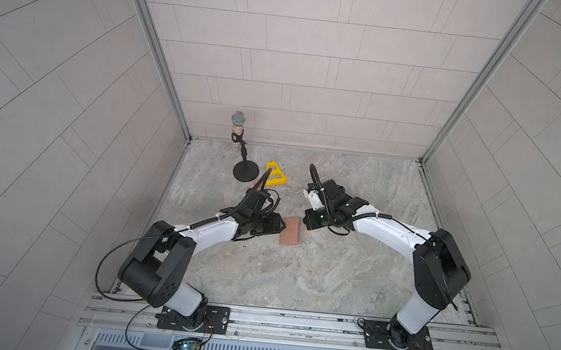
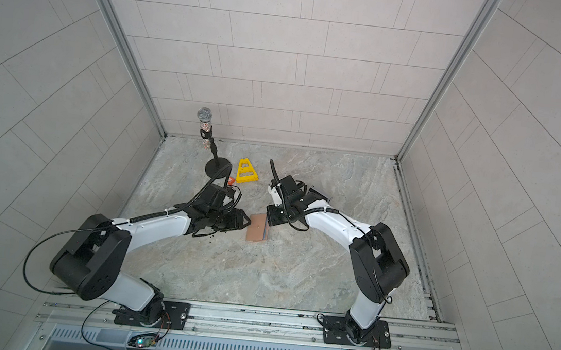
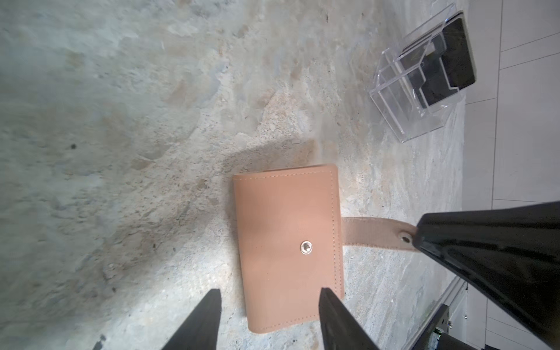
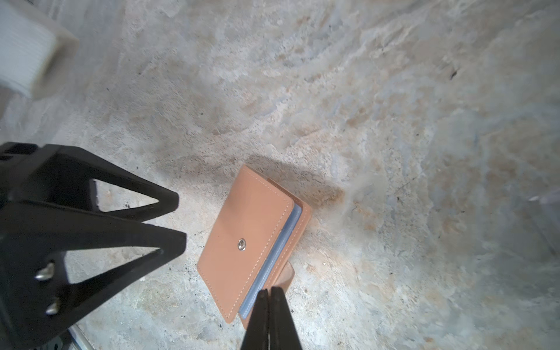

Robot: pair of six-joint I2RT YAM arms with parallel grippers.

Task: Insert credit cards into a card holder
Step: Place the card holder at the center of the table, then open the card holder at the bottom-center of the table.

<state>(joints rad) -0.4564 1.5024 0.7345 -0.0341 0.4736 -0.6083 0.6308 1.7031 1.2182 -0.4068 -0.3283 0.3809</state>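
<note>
I am reading the task as at its start. The card holder is lying folded shut on the table between my two grippers. Its blue inside is showing between its covers on the side facing the right gripper, with no loaded card in sight. The strap is lying unfastened, stretching away from the snap button toward that same gripper. Beyond it, well apart from the holder, a clear stand is holding black cards. I am judging that those are waiting their turn, and the holder is waiting to be opened.

The left gripper is hanging with its fingers spread and gripping nothing. Its tips are sitting just beside the holder's folded spine, and the right wrist view is showing bare table between them and the leather.

The right gripper is keeping its fingers pressed together. The tips are sitting at the holder's open edge, right over the far end of the strap. I cannot tell whether they are pinching the strap or only resting on it.
</note>
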